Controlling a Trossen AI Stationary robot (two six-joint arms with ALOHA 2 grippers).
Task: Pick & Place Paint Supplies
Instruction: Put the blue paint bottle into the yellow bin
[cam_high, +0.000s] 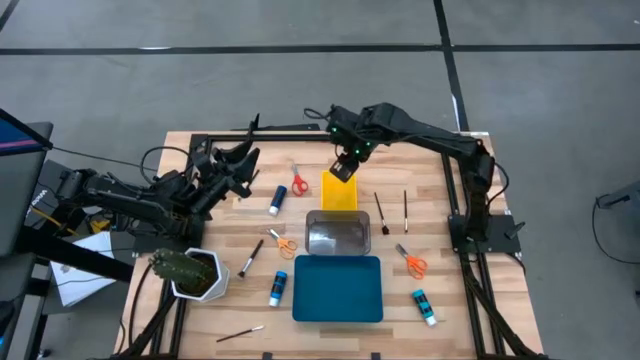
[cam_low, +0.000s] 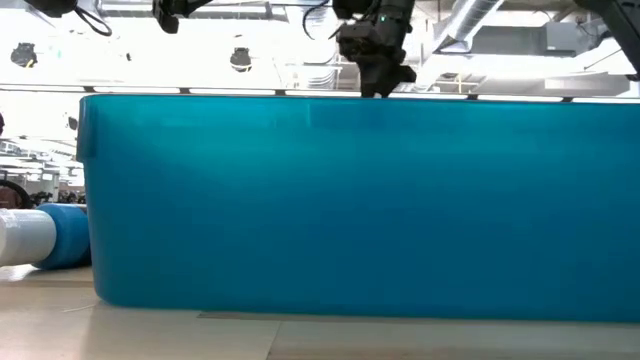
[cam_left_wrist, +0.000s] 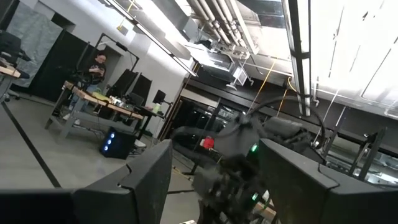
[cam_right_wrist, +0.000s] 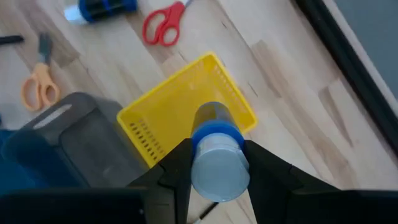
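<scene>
Clamped between the two dark fingers of our right end effector, a small blue bottle hangs with its pale end toward the wrist camera and its long axis running away from the lens, down toward the yellow tray directly beneath. From above, we see that end effector poised over the tray's far end, at the far middle of the bench. We judge the coming move to turn on this one relation: bottle over tray, axis roughly upright, so a drop or a short descent should land it inside, provided it clears the tray's far rim.

Our left end effector waits on the far left of the bench, fingers spread wide and holding nothing.

Other supplies lie scattered: red scissors and another bottle just left of the yellow tray, two brushes to its right, orange scissors farther right and nearer. The clear tray and blue tray sit nearer, in line. For the held bottle, the right arm is plainly the closer.
</scene>
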